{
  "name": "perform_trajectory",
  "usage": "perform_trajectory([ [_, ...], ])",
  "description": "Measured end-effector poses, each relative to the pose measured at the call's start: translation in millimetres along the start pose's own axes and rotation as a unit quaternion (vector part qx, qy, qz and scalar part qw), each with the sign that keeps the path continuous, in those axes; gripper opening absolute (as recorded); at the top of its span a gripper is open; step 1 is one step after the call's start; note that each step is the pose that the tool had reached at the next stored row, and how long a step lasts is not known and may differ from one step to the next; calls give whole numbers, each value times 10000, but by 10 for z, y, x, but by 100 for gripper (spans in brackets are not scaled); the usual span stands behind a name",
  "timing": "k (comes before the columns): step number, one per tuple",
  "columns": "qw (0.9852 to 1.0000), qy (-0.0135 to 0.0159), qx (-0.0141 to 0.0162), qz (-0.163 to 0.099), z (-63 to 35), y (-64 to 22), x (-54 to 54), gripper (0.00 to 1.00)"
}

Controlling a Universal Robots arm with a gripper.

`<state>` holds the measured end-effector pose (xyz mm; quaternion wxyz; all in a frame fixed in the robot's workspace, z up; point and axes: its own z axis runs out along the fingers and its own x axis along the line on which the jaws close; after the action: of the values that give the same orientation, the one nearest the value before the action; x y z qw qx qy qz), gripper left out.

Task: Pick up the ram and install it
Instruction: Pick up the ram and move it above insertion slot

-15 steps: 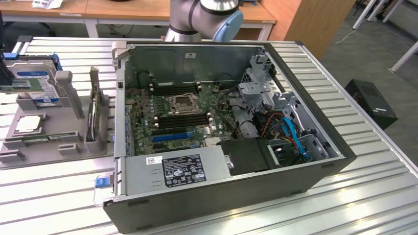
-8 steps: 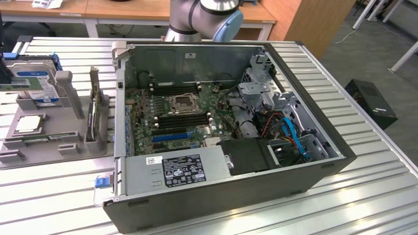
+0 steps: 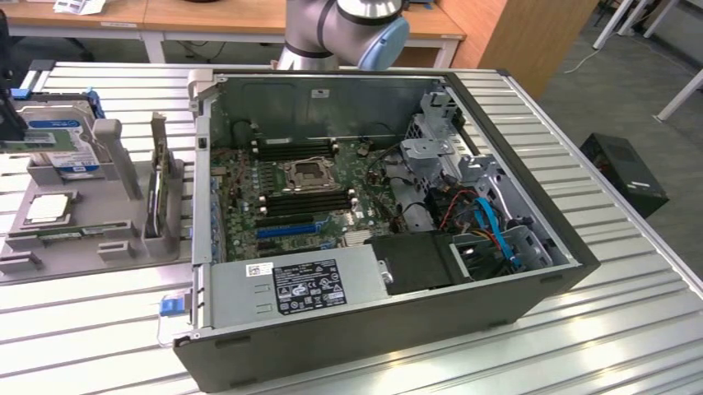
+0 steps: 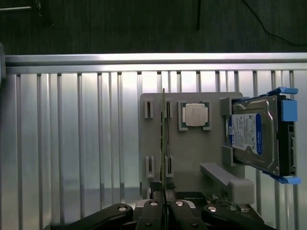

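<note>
though seen edge-on as a sliver, the ram [image 4: 163,143] is pinched by the fingers [image 4: 152,218].

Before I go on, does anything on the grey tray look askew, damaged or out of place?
Nothing stands out. The ram stands straight on its edge in the grey tray, the processor chip lies flat in its recess, and the hard drive sits in its stand.

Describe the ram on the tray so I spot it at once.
At the exterior view's left of the open computer case sits a gray tray. On it the ram stands on edge in small slotted holders beside the processor chip. It is a long thin strip, unlike that flat square chip or the bulky blue-labelled hard drive.
</note>
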<state>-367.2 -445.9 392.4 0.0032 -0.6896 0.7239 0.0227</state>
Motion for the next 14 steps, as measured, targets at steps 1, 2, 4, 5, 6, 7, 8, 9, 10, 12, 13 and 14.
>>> perform_trajectory([
  [1,10000,0,0,0,0,-20,-1,12],
  [2,10000,0,0,0,-1,-43,-2,12],
  [4,10000,0,0,0,-2,-94,-5,12],
  [5,10000,0,1,-1,-2,-116,-5,12],
  [6,10000,-1,1,-1,-3,-137,-6,12],
  [7,10000,0,0,0,-4,-159,-8,12],
  [8,10000,0,0,-1,-4,-183,-9,12],
  [9,10000,0,0,-1,-5,-207,-10,12],
  [10,10000,0,0,0,-6,-233,-11,12],
  [12,10000,-1,1,-1,-6,-278,-13,12],
  [13,10000,0,0,-1,-7,-300,-15,12],
  [14,10000,-1,1,0,-8,-324,-16,12],
])
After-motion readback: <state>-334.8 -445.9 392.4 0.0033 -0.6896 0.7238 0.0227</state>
